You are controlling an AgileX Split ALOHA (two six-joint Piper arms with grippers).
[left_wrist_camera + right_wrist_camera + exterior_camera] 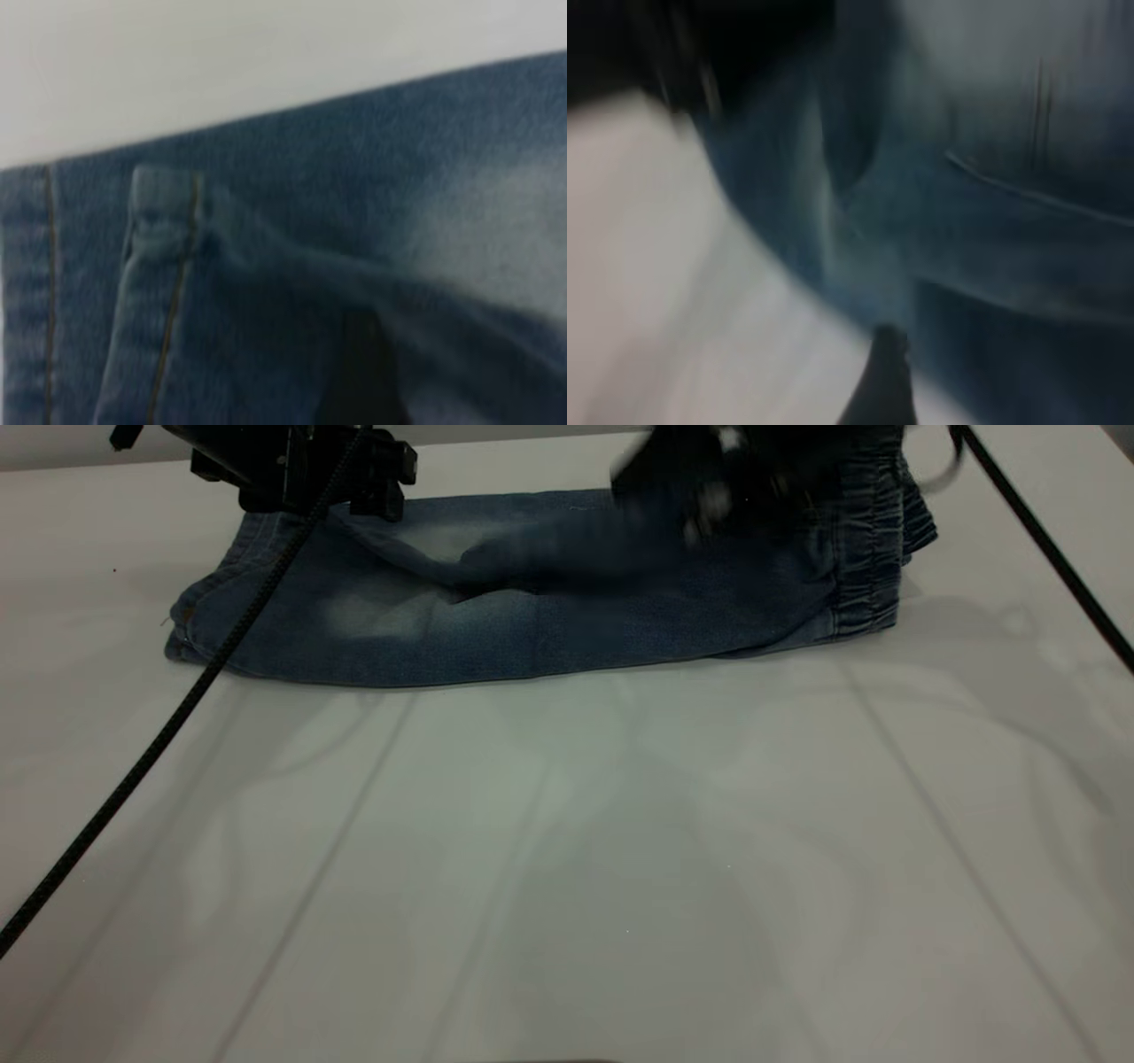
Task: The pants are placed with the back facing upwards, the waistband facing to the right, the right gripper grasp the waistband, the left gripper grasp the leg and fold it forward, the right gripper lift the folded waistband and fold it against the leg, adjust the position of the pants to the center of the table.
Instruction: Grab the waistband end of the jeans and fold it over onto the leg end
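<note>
- The left claw (354, 496) sits at the far left end of the pants (532, 620), right over the leg (292, 602) ends. A dark fingertip (363, 372) shows against the denim just below a small folded hem corner. I cannot tell if this claw is pinching the cloth or has let go.
- The pants lie under and between the two claws, already folded long-ways into one narrow strip, at the far side of the white surface (567, 868).
- The right claw (709, 487) is blurred over the right part of the pants, just beside the waistband (873, 558). I cannot tell if it is squeezed shut or loose.
- The step now comes before the second fold: lifting the waistband and laying it over toward the leg ends.
- To do it well, the right claw should pinch all the layers of the ruffled band and lift straight up, then carry it across slowly.
- The left claw should keep the leg end flat so the strip does not slide.
</note>
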